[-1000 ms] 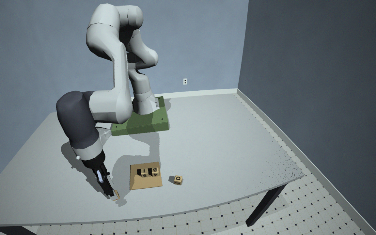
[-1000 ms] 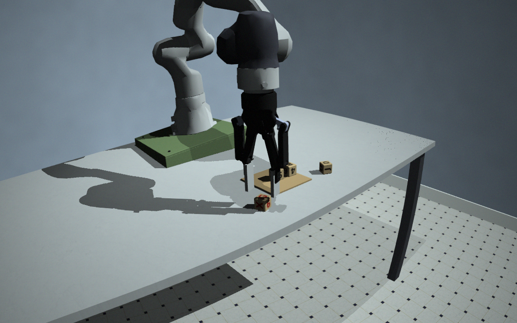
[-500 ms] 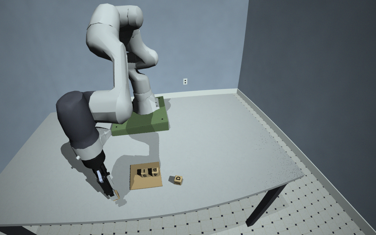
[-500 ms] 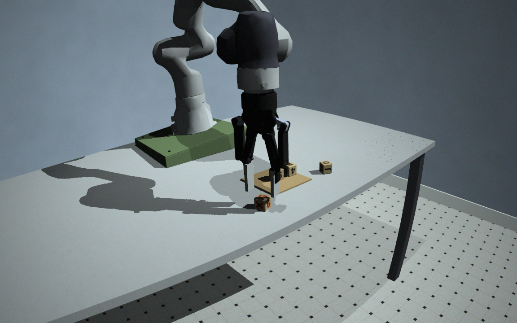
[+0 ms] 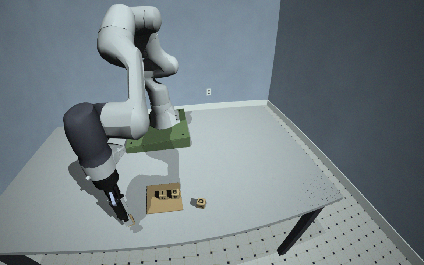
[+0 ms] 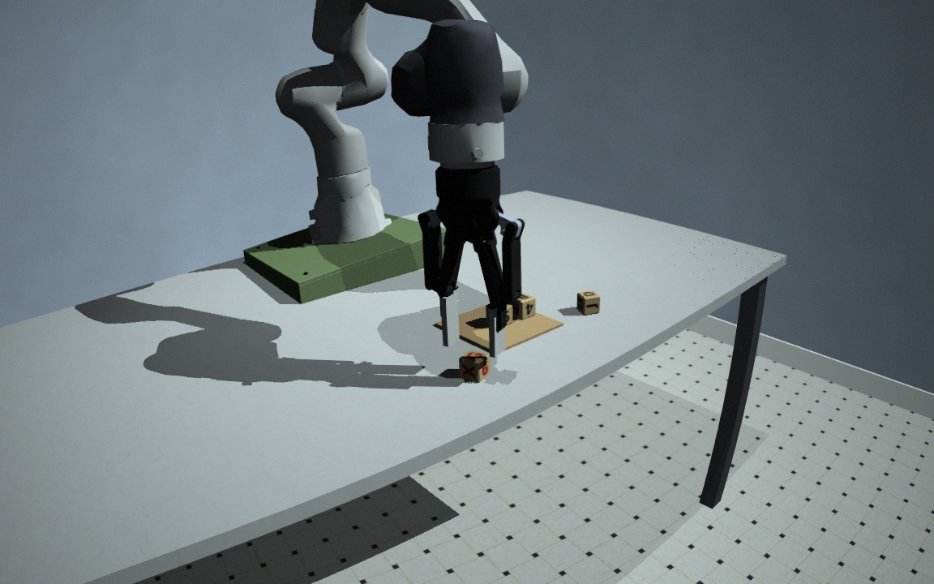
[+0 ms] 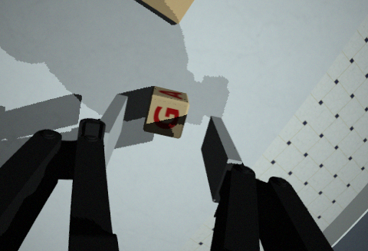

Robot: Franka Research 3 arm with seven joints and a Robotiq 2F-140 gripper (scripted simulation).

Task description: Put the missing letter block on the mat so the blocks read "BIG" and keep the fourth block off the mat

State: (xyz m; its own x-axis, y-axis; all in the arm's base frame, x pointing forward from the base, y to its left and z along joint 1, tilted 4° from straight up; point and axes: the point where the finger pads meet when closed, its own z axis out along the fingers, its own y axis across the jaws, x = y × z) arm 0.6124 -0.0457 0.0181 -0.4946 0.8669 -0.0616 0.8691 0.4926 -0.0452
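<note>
Half-open gripper (image 7: pixel 162 130) straddling G block (image 7: pixel 165 112).
</note>
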